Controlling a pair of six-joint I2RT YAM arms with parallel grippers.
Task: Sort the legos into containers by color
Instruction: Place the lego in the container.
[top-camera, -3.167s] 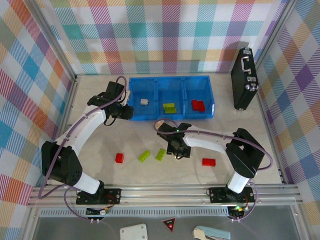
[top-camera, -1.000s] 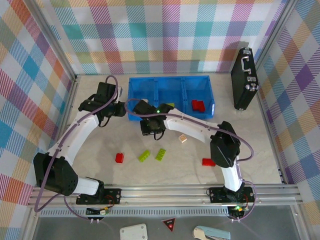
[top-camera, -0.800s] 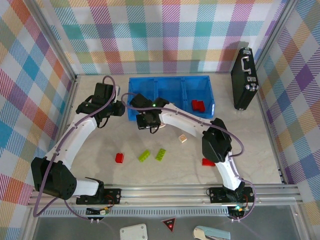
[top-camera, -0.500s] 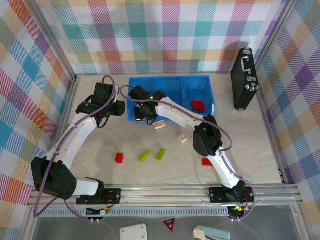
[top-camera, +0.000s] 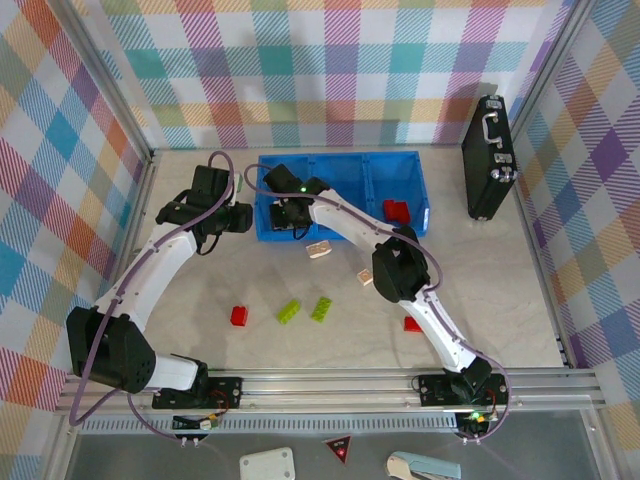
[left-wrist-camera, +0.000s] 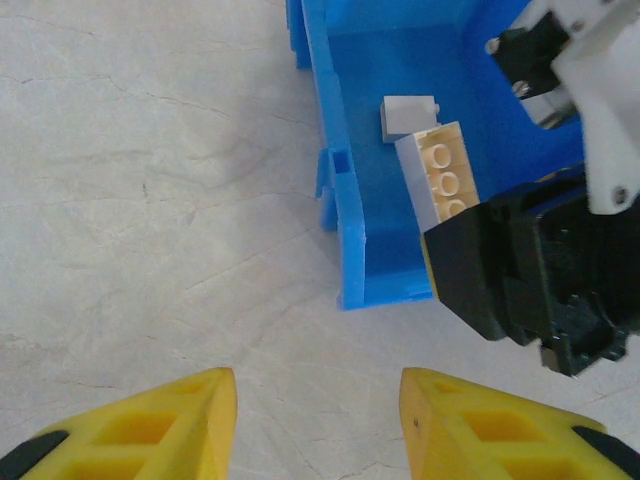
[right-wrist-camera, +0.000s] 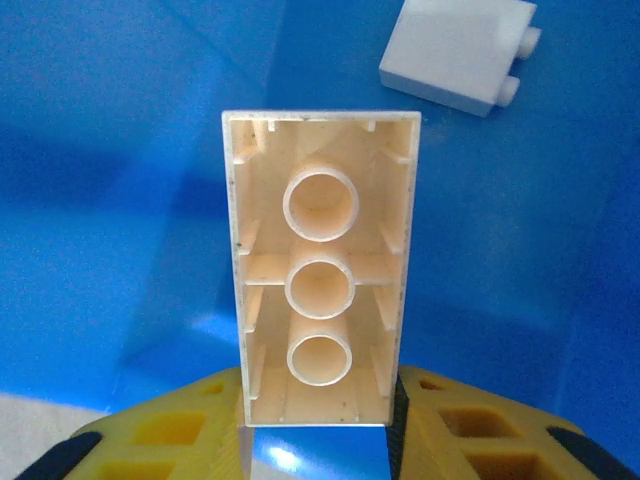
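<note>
Protruding from the right gripper (right-wrist-camera: 318, 415), 1 tan brick (right-wrist-camera: 318, 290) is held clamped between its fingers above the blue bin (right-wrist-camera: 120, 150); 1 pale brick (right-wrist-camera: 460, 45) lies beyond its tip. The left gripper (left-wrist-camera: 318, 420) is spread apart, just outside the bin wall.

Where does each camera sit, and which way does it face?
Top external: above and behind the bases, looking down at the table, left arm, right arm and blue bin.
Left wrist: on the left arm, facing down at the bin's left compartment; open yellow jaws below.
Right wrist: on the right arm, looking into the bin; jaws hold a beige brick.
Both wrist views share that brick and a white brick.
</note>
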